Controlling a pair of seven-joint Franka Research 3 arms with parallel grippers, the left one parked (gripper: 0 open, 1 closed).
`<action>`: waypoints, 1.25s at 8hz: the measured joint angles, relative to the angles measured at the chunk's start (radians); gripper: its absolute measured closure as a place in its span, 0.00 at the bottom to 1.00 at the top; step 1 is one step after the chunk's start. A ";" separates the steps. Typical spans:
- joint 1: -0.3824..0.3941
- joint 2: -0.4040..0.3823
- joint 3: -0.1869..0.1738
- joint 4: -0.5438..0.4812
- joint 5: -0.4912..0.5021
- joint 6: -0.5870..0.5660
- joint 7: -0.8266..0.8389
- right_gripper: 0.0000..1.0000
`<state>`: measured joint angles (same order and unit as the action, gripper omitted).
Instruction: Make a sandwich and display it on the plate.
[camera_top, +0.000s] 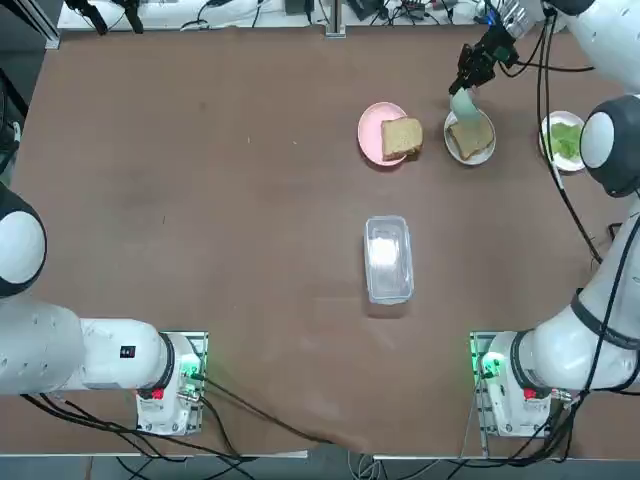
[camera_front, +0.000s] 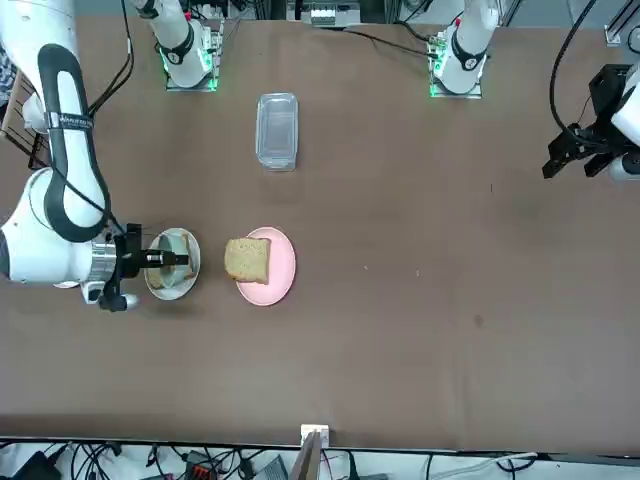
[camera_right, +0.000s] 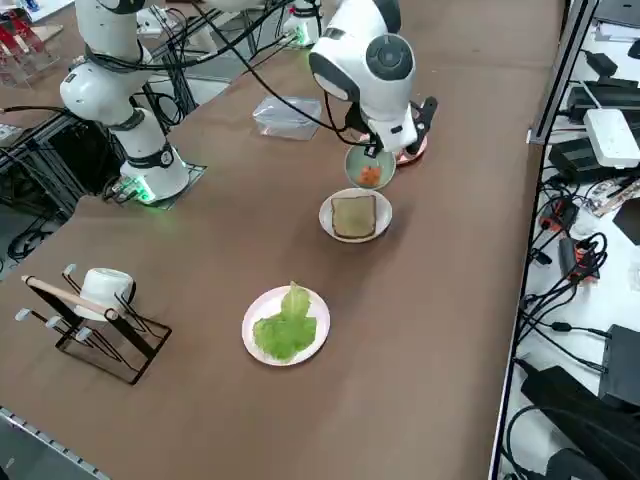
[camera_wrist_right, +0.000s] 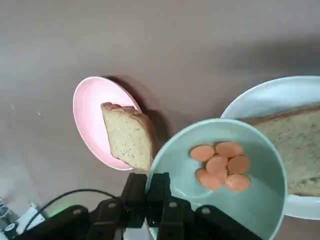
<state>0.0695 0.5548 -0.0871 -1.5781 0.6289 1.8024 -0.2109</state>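
Observation:
My right gripper (camera_wrist_right: 152, 184) is shut on the rim of a pale green bowl (camera_wrist_right: 225, 200) that holds several orange slices (camera_wrist_right: 220, 165). It holds the bowl tilted in the air over a white plate (camera_top: 484, 154) that carries a tan bread slice (camera_top: 468, 137). A second bread slice (camera_top: 401, 138) lies on a pink plate (camera_top: 372, 130) beside it. Green lettuce (camera_right: 285, 325) rests on another white plate (camera_right: 315, 345), nearer the table's right edge. No stacked sandwich is in view. In the right side view the bowl (camera_right: 368, 168) hangs just above the bread plate (camera_right: 383, 228).
A clear lidded container (camera_top: 388, 258) lies in the middle of the table. A black wire rack with a white cup (camera_right: 100, 292) stands near the right side edge. Cables trail from the right arm above the plates.

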 joint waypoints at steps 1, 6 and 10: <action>-0.002 0.002 -0.001 -0.022 0.035 0.000 -0.039 0.97; -0.143 0.011 -0.010 -0.085 0.200 -0.116 -0.282 0.97; -0.196 0.071 -0.010 -0.093 0.312 -0.161 -0.422 0.97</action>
<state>-0.1261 0.6256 -0.0969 -1.6714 0.9413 1.6412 -0.6328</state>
